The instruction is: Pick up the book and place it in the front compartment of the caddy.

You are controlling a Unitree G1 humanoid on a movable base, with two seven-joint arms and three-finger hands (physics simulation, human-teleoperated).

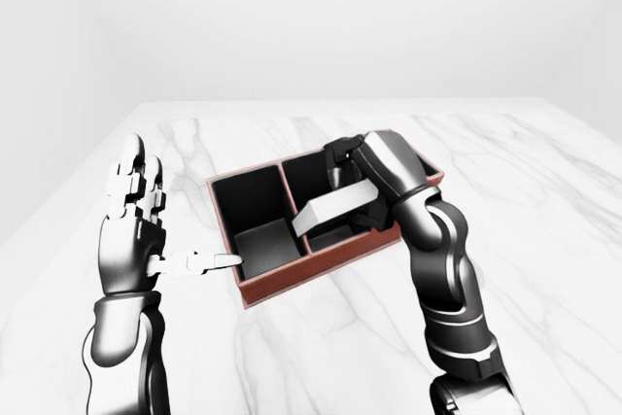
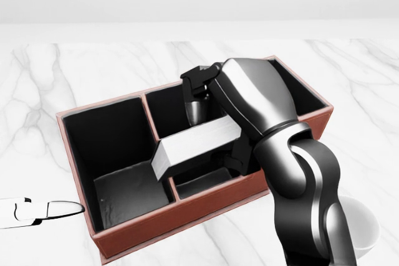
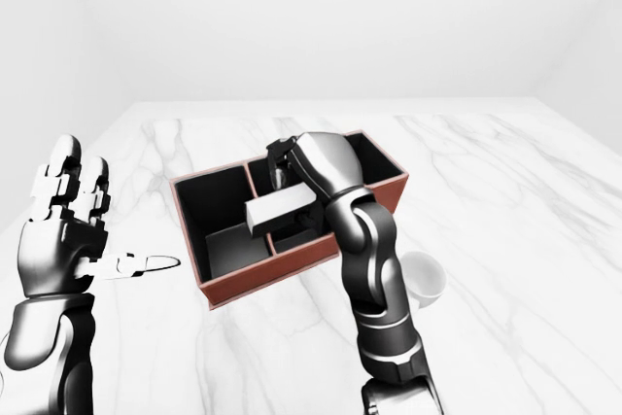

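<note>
Holding the book [image 2: 194,145] over the caddy [image 2: 283,171], the right hand [image 2: 209,101] has the pick-up done and the placing under way. Its fingers [image 2: 198,85] curl round the far end of the pale block, and the rest of the book juts out from the hand toward the left of the head view, lying across the caddy's inner dividers rather than down inside any one cell. It looks tilted, its free end lower, but whether it rests on a divider or hangs just above I cannot tell. What is left, as I judge it, is to bring the book over the proper compartment, lower it in and let go.

The caddy is a red-brown box with dark inner walls, split into several cells. A large cell lies to the left of the hand and shows only a bare dark floor. Smaller cells lie directly under and beside the hand; the one below the book seems to hold nothing, though arm and book hide much of it.

Well to the left of the caddy, the left hand [image 1: 134,216] stands upright with fingers close together, gripping nothing, only the thumb pointing toward the caddy's side. A white bowl [image 3: 424,278] sits on the marble table [image 3: 505,191] just right of the right forearm.
</note>
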